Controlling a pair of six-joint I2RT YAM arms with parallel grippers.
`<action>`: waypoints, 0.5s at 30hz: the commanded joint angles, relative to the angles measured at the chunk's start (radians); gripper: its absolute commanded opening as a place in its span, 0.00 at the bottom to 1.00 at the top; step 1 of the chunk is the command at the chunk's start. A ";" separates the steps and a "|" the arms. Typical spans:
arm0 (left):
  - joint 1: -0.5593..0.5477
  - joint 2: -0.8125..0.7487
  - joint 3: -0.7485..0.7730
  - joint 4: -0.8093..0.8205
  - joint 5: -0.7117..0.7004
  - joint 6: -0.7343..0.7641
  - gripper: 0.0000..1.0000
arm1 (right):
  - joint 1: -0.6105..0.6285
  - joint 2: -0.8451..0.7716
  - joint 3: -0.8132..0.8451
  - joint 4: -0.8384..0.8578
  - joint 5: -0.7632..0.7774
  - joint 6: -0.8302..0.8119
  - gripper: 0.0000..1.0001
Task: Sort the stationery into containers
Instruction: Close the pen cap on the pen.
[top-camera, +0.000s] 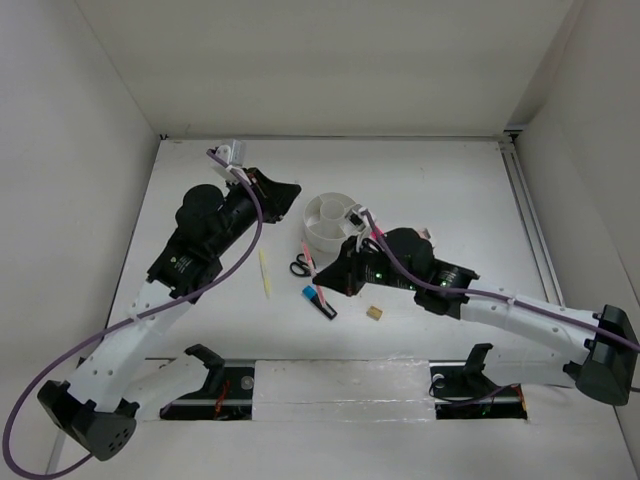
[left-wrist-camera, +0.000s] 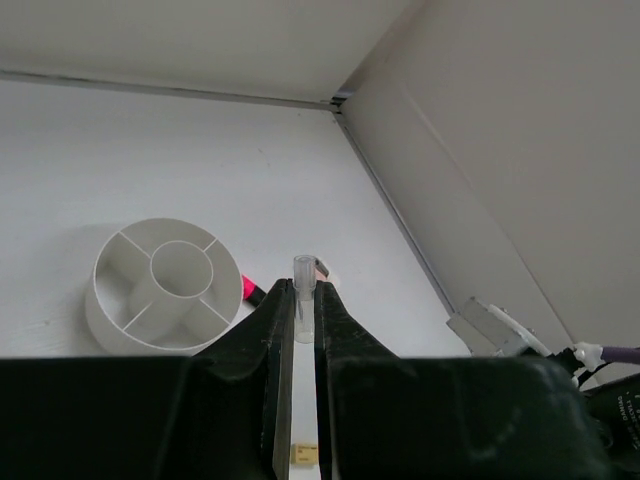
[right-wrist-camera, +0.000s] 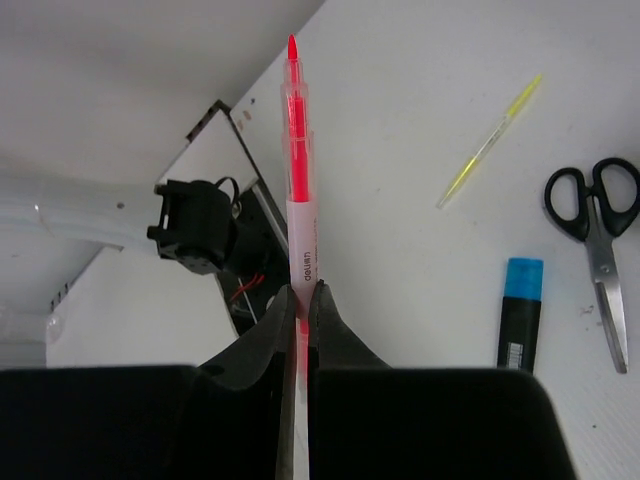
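White tabletop (top-camera: 450, 190), right fingers (right-wrist-camera: 277, 335) clamping red pen (right-wrist-camera: 300, 220), left fingers (left-wrist-camera: 276, 325) pinching clear tube (left-wrist-camera: 304, 285)

We see a white tub (left-wrist-camera: 108, 320) on a white table (top-camera: 440, 190). The pen (right-wrist-camera: 299, 170) glows red-pink above a white barrel with black print. The scissors (right-wrist-camera: 602, 262) have black handles and silver blades. The blue highlighter (right-wrist-camera: 520, 315) and the pink highlighter (left-wrist-camera: 250, 291) both have black bodies. The pencil (right-wrist-camera: 490, 142) is pale yellow, the eraser (top-camera: 374, 313) is tan and the cable (top-camera: 261, 218) is purple.
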 joint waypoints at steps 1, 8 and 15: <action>0.001 -0.043 -0.019 0.118 0.038 0.016 0.00 | 0.012 -0.014 0.071 0.106 0.070 0.024 0.00; 0.001 -0.083 -0.050 0.138 0.038 -0.002 0.00 | 0.012 0.017 0.101 0.154 0.094 0.035 0.00; 0.001 -0.092 -0.082 0.179 0.048 -0.031 0.00 | 0.012 0.038 0.129 0.176 0.133 0.035 0.00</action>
